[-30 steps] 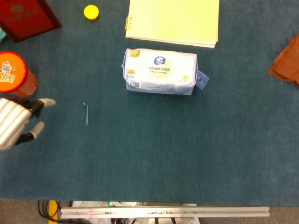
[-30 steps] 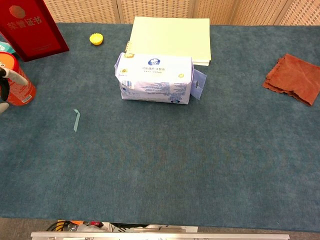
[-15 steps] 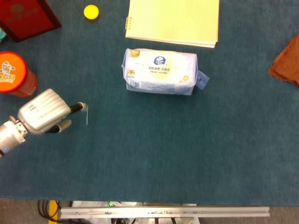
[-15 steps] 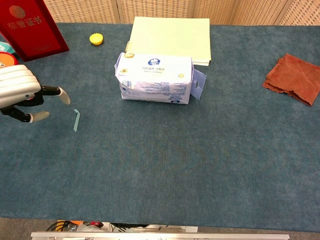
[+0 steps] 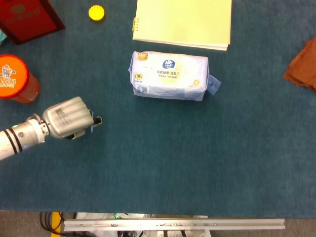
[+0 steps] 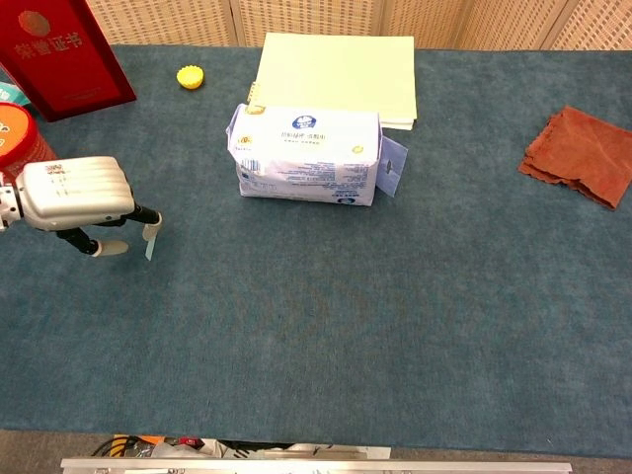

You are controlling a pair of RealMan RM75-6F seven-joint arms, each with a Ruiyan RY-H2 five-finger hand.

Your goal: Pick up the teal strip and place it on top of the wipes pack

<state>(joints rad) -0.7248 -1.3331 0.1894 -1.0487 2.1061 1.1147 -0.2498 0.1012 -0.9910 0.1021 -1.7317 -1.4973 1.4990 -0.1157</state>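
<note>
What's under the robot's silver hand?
The left hand covers most of the teal strip; only its lower end shows beside the fingertips on the blue table. Whether the fingers touch it is unclear.

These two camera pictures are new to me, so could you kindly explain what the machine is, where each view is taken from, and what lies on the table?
Both pictures come from the robot's own cameras: the head view looks almost straight down, the chest view looks across the table from lower. The silver object at the left is the robot's left hand, a mechanical hand on an arm. Its fingertips are at the small teal strip; whether they grip it yet cannot be told. The right hand is not in either view.

On the blue tabletop lie a wipes pack, a pale yellow notepad, a yellow bottle cap, an orange can, a red box and a rust-brown cloth.
</note>
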